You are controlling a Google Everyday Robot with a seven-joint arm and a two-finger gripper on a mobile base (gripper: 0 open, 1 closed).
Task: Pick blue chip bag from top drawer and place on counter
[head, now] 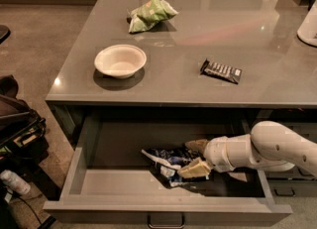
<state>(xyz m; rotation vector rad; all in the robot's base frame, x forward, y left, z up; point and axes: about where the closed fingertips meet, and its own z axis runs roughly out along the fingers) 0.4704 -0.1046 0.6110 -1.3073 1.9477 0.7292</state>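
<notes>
The blue chip bag lies on the floor of the open top drawer, right of its middle. My gripper reaches in from the right, low inside the drawer. Its two tan fingertips sit on either side of the bag's right end and are closing on it. The bag still rests on the drawer floor. The white arm covers the drawer's right part. The grey counter is above the drawer.
On the counter are a white bowl, a light green snack bag and a black bar wrapper. A white object stands at the right edge. Dark bags lie on the floor at the left.
</notes>
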